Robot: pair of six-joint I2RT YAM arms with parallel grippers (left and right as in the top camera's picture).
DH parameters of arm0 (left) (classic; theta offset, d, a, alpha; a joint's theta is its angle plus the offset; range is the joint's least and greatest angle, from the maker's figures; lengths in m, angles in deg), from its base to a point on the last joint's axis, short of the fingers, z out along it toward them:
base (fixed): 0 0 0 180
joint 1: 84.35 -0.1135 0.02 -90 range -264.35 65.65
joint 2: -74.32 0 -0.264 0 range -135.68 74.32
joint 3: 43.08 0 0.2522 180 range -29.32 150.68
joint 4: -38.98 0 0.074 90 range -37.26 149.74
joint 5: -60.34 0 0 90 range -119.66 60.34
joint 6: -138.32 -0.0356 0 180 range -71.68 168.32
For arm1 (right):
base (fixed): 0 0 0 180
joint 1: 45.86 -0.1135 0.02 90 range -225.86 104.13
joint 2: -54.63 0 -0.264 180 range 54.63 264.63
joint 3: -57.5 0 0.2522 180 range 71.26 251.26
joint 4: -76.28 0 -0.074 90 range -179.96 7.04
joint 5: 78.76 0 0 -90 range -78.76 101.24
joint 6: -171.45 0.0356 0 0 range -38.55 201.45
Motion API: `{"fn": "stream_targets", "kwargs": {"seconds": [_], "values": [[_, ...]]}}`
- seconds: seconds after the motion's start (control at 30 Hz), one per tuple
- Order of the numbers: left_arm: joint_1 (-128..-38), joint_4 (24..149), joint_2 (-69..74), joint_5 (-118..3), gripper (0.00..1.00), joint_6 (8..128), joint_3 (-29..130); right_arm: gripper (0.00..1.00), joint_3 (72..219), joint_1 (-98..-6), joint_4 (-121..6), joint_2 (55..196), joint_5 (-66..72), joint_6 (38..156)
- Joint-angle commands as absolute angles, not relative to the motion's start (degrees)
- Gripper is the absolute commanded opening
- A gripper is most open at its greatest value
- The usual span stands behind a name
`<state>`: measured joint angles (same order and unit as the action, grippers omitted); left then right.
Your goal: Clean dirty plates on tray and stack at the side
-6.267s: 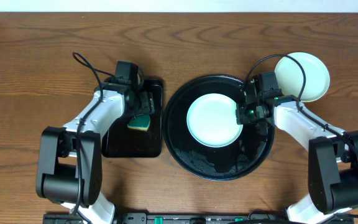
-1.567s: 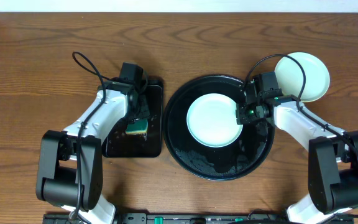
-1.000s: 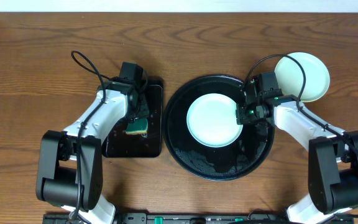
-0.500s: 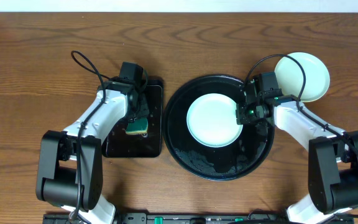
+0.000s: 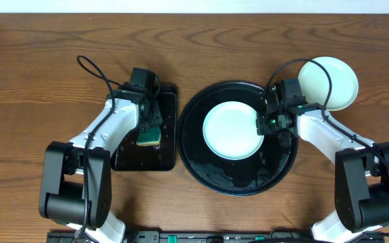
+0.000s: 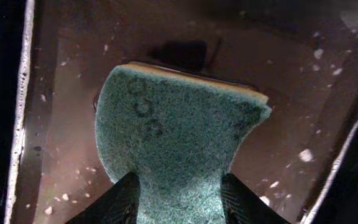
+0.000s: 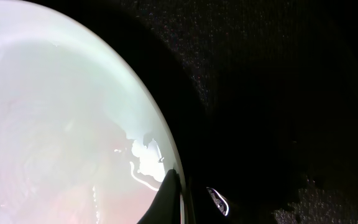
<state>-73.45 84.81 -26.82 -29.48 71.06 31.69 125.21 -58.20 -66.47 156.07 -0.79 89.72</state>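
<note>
While the pale mint plate (image 5: 232,129) lay flat in the middle of the round black tray (image 5: 211,177), we had our right gripper (image 5: 267,123) pinched shut on its right-hand rim, as we judged to steady it for scrubbing and to have it ready to lift across afterwards; over on the small rectangular tray (image 5: 162,159) our left gripper (image 6: 179,200) had its fingers narrowed onto the green scouring sponge (image 6: 179,124), squeezing its waist so that the rough face pointed outward, the sensible way to carry it to the plate. Beyond the round tray's far right edge the side stack (image 5: 340,84) sat on the wooden table (image 5: 46,54), handy for our right arm. Much was hard to read: our left wrist camera cut both fingers off at the frame's bottom and showed only a sliver of the sponge's yellow backing; our right wrist camera caught just the fingertips and one arc of the plate, with a faint pinkish tinge we could not call a smear for certain; and from above we could not tell how many plates the stack held
</note>
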Motion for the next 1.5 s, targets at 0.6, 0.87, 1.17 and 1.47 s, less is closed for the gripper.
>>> {"fn": "stream_targets", "kwargs": {"seconds": [0.6, 0.87, 1.17, 1.47], "values": [[-73.6, 75.5, -25.7, -29.0, 0.08, 71.6, 21.3, 0.01, 125.0, -58.6, -65.7, 157.1, 0.7, 89.5], [-73.6, 79.2, -24.0, -30.0, 0.07, 68.7, 24.9, 0.01, 125.0, -58.6, -65.7, 157.1, 0.7, 89.5], [-73.6, 79.2, -12.6, -33.2, 0.07, 65.8, 26.2, 0.01, 125.0, -58.6, -65.8, 157.1, 0.7, 89.5], [-73.7, 78.1, -6.5, -33.7, 0.07, 64.4, 26.2, 0.01, 125.0, -58.6, -65.7, 157.1, 0.9, 89.5]]}}
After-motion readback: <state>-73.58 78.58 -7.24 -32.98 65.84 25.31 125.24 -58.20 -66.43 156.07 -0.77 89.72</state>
